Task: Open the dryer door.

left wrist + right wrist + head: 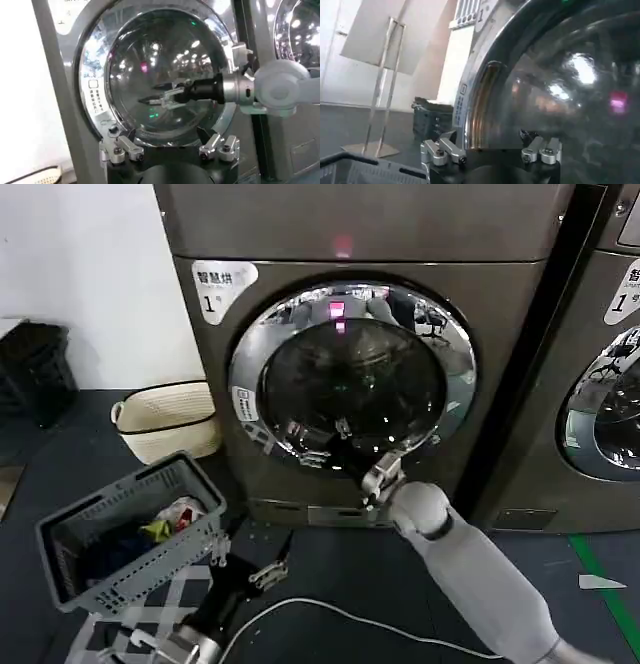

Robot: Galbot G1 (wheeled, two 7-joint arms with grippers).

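Observation:
The dryer door [352, 379] looks closed: a wide chrome ring with a small white sticker [245, 404] around dark glass. My right gripper [380, 476] reaches up to the door's lower edge. In the left wrist view the right gripper [159, 97] hovers in front of the glass, open, with nothing between its fingers. In the right wrist view my right gripper [492, 152] sits close to the chrome ring [485, 95], jaws spread wide. My left gripper [245, 569] hangs low over the floor, facing the dryer door [165, 65]. In its own view the left gripper [169, 150] is open and empty.
A grey laundry basket [70, 569] with clothes sits at the lower left by my left arm. A cream woven basket [165, 419] stands left of the dryer, a black crate [35, 369] farther left. A second machine [600, 384] stands on the right. A white cable [350, 614] crosses the floor.

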